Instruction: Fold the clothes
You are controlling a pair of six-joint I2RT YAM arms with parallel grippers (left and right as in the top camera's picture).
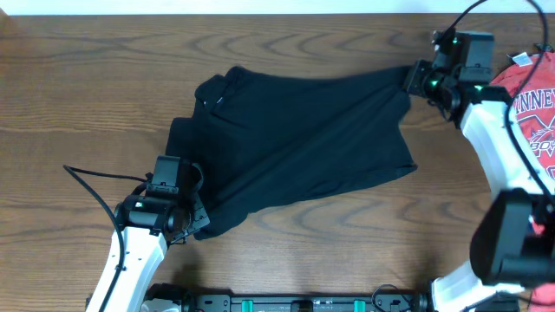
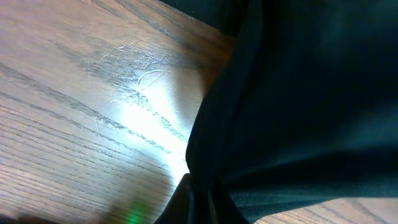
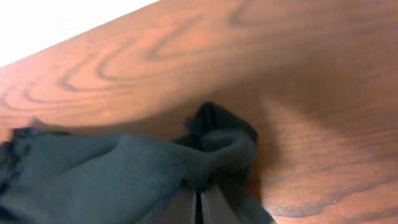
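The black T-shirt (image 1: 303, 139) lies stretched across the middle of the wooden table, pulled between both arms. My left gripper (image 1: 192, 227) is shut on its near-left corner; the left wrist view shows black fabric (image 2: 298, 99) pinched between the fingers (image 2: 200, 205). My right gripper (image 1: 414, 76) is shut on the far-right corner; the right wrist view shows bunched cloth (image 3: 124, 174) gathered at the closed fingertips (image 3: 198, 208). The collar area (image 1: 217, 95) sits at the far left, slightly rumpled.
A red T-shirt with white lettering (image 1: 533, 113) lies at the right edge of the table under the right arm. The table's far edge (image 1: 260, 10) runs along the top. Bare wood (image 1: 78, 104) lies left of the shirt.
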